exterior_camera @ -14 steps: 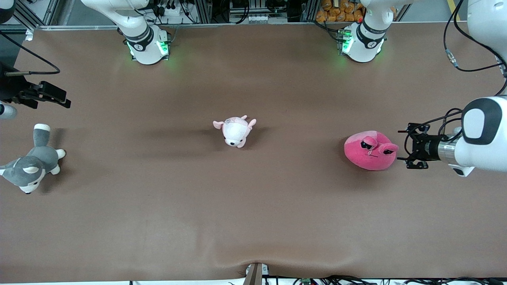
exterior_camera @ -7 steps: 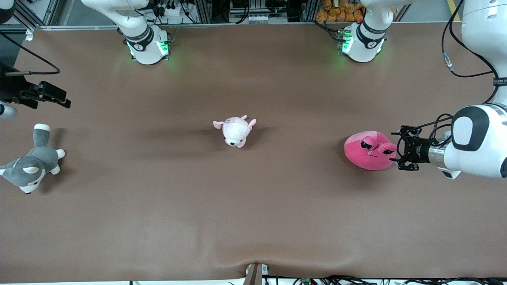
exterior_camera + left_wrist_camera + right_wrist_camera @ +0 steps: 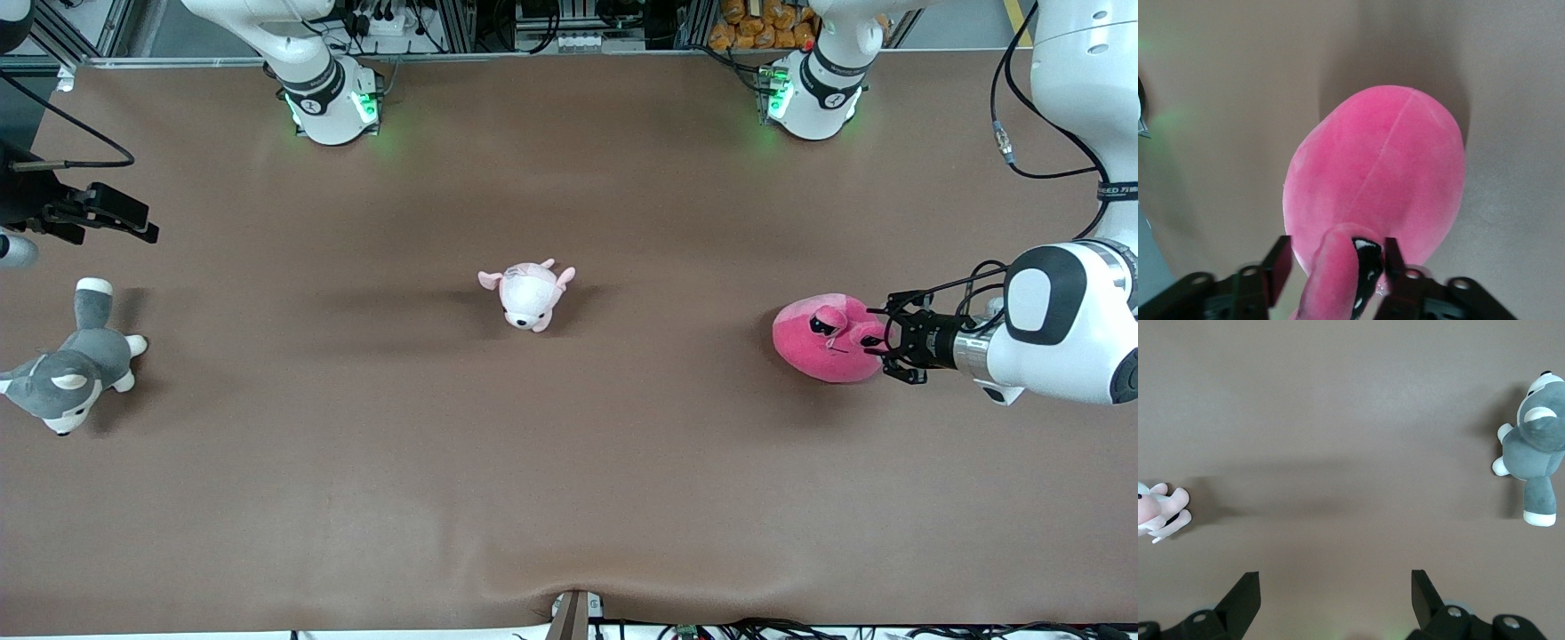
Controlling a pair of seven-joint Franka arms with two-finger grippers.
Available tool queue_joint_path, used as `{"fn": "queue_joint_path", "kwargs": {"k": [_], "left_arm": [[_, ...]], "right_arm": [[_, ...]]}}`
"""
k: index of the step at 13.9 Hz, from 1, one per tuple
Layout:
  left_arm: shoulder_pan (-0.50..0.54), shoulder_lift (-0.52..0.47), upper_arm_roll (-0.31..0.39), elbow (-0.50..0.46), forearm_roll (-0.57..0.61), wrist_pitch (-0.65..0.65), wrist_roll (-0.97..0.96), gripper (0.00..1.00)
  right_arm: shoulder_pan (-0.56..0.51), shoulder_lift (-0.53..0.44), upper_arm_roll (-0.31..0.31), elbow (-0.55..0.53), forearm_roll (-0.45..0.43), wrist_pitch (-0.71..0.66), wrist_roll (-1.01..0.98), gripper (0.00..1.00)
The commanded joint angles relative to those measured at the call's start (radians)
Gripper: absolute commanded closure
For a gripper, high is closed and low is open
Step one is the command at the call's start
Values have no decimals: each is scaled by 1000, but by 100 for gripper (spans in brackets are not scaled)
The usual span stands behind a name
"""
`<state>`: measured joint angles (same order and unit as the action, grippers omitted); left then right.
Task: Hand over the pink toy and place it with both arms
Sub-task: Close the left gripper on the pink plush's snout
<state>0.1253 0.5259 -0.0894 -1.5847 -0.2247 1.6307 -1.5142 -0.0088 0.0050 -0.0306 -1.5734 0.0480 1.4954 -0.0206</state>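
The pink toy (image 3: 827, 338), a soft, light plush that would squash under pressure, lies on the tabletop (image 3: 569, 462) toward the left arm's end and is probably best taken by an eye stalk or a pinch of its body. The left pincer (image 3: 882, 342) straddles one eye stalk (image 3: 1338, 273), fingers part-closed around it, grip unconfirmed. The right pincer (image 3: 124, 220) waits with fingers apart near the husky plush (image 3: 71, 369).
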Motion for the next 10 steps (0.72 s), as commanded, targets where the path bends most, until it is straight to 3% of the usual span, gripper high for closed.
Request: {"fn": "queue_joint_path", "kwargs": {"k": [1,2,4,7,10], "left_arm": [[-13,-7,-3,-1,-19,6,-20,43],[-15,-10,-4,-1,-19,1,-20,55],[-16,-11,-16,-1,-25,0,-20,66],[-16,-12,-18,0,-30,-3,-20,92],[-18,-17,-21,3,-31,-5,-20,100]], "right_arm": [[-11,3,11,13,-14,-9,1,0],[-11,3,11,13,-14,-9,1,0],[-11,3,11,13,-13,-11,1,0],[-5,3,11,13,-13,-11,1,0],[-8,4,11,13,-13,-11,1,0]]}}
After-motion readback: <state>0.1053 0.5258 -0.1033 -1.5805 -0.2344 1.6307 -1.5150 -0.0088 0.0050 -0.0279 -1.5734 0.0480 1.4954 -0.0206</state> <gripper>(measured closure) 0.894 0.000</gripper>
